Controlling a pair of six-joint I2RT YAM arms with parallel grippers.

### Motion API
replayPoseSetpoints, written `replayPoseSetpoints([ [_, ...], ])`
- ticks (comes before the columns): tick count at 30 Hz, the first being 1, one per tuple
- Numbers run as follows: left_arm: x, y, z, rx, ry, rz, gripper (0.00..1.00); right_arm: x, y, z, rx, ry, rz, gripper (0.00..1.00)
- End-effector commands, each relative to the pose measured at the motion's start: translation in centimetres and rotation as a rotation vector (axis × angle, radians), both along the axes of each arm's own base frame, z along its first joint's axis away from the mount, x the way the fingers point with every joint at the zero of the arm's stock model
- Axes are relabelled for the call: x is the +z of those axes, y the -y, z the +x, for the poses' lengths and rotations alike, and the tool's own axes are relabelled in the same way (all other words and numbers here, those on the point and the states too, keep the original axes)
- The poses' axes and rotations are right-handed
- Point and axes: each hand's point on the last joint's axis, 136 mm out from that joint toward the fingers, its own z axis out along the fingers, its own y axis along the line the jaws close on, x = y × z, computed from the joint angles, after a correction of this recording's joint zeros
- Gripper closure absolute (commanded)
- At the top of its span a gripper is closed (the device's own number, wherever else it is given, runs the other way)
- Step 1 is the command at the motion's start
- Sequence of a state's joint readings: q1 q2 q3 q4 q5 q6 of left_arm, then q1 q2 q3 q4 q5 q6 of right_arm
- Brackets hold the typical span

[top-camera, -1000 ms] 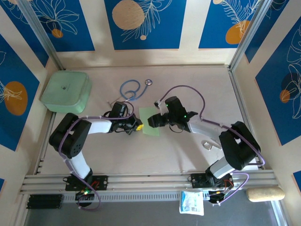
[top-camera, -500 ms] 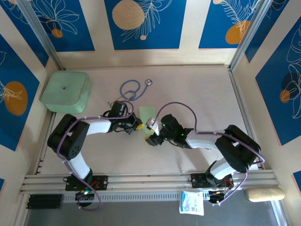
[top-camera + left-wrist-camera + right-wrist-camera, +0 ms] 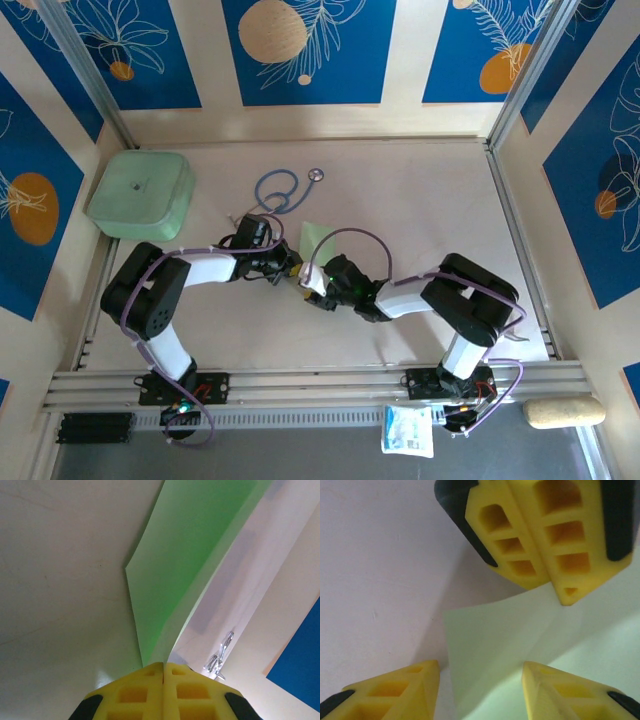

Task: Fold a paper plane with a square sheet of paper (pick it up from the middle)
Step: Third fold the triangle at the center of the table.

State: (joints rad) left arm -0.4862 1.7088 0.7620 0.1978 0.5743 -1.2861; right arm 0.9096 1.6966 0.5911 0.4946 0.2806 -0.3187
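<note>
The square sheet of paper (image 3: 314, 234) is sitting near the middle of the table (image 3: 430, 190), just in front of the stethoscope's loop. In the left wrist view the sheet (image 3: 192, 550) is rising away from the camera as a bowed, tilted surface, one long edge lifted and casting a soft shadow on the table beside it. In the right wrist view its pale corner (image 3: 495, 640) is pointing toward the left of the picture.

The left gripper (image 3: 293, 267) is pinching the sheet's near edge; its yellow fingers (image 3: 163, 666) are pressing together with the paper coming out of the seam between them. The right wrist camera is showing the same closed pair (image 3: 555, 582) biting the paper's edge from above.

The right gripper (image 3: 312, 292) is sitting just beside the left one, at the sheet's near corner. Its jaws (image 3: 480, 667) are standing spread, one finger on each side of the paper's corner, neither one clearly touching it.

The blue stethoscope (image 3: 278, 188) is lying behind the sheet, and the mint-green box (image 3: 141, 193) is resting at the far left, well apart.
</note>
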Motion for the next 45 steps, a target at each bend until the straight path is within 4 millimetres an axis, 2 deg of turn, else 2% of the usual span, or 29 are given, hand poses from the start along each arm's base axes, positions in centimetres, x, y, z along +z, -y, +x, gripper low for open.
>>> replayPoseSetpoints([
  [1,1.4,0.3,0.7,0.009,0.022,-0.016,0.97,3.0,-0.6,2.5,-0.059,0.147,0.037,0.53],
  [12,1.0,0.2,0.8,0.011,0.017,-0.005,0.97,4.7,-0.1,1.8,-0.056,0.163,0.083,0.60],
  [16,0.8,0.2,0.7,0.007,0.015,-0.002,0.97,5.1,-0.3,1.4,-0.051,0.140,0.113,0.67],
  [26,1.0,0.2,0.7,0.010,0.018,-0.004,0.94,4.2,-0.4,0.7,-0.031,0.074,0.118,0.87],
  [31,1.5,-0.6,0.9,0.022,0.037,0.017,0.86,4.5,-0.4,0.2,-0.018,0.020,0.145,0.94],
  [36,2.9,-3.6,1.6,0.034,0.111,0.162,0.67,4.6,-0.1,-0.8,-0.012,-0.118,0.210,0.97],
  [38,3.7,-4.2,1.7,0.024,0.149,0.211,0.64,4.5,0.0,-1.1,-0.016,-0.174,0.234,0.98],
  [41,4.4,-4.0,2.2,-0.002,0.189,0.220,0.63,4.3,-0.1,-1.9,-0.008,-0.262,0.261,1.00],
  [45,3.7,-2.0,2.6,-0.059,0.187,0.183,0.64,3.6,-0.4,-2.6,-0.005,-0.364,0.282,1.00],
])
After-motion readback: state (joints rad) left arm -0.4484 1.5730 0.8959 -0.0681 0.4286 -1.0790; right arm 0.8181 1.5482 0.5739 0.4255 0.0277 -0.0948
